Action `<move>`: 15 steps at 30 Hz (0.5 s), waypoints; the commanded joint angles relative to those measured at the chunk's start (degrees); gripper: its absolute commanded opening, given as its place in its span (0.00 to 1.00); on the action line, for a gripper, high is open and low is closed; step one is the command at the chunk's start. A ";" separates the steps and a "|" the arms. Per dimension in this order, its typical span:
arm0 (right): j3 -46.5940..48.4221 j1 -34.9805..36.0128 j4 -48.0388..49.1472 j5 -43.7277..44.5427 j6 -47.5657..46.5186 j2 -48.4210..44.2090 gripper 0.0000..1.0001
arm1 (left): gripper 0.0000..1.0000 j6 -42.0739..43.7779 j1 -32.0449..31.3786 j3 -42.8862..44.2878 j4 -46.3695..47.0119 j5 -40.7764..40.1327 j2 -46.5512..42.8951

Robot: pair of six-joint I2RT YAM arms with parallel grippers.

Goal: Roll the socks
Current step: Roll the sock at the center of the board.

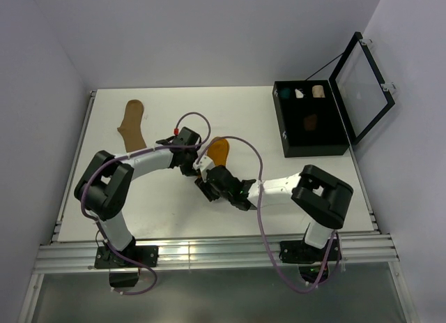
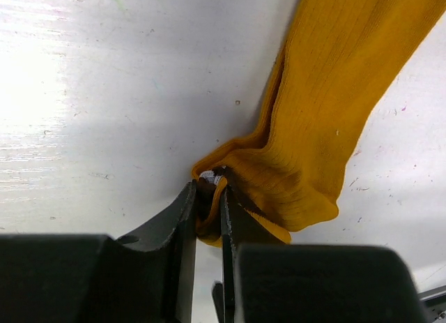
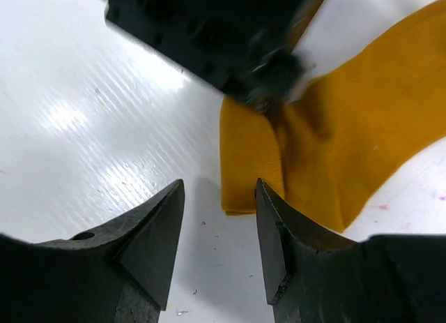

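Observation:
The mustard-orange sock [image 1: 220, 152] lies near the middle of the table, its toe pointing away from the arms. In the left wrist view my left gripper [image 2: 209, 194] is shut on the bunched cuff end of this sock [image 2: 327, 114], and a bit of white stripe shows between the fingers. My right gripper [image 3: 218, 190] stands open at the folded edge of the sock [image 3: 334, 155], with that edge reaching in between its fingers. From above, both grippers [image 1: 197, 167] [image 1: 204, 186] meet at the sock's near end. A plain tan sock [image 1: 132, 123] lies flat at the far left.
A black compartment box [image 1: 287, 141] stands at the far right with its clear lid [image 1: 364, 86] swung open. Small teal, white and cream bundles sit in its back row, and a dark brownish item [image 1: 311, 121] lies below them. The white table [image 1: 160, 211] ends at a metal rail.

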 commanded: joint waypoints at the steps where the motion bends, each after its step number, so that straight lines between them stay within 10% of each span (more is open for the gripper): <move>1: 3.01 1.81 0.42 4.94 -2.96 2.42 0.53 | 0.11 1.97 0.49 1.43 -1.40 -0.58 1.20; 11: 4.68 2.52 -0.99 7.40 -2.78 8.93 0.46 | 0.15 2.23 0.84 0.99 -0.70 0.39 0.85; 15: 4.85 2.35 -2.04 8.02 -2.35 11.30 0.25 | 0.18 2.50 1.37 0.99 -0.52 0.56 0.32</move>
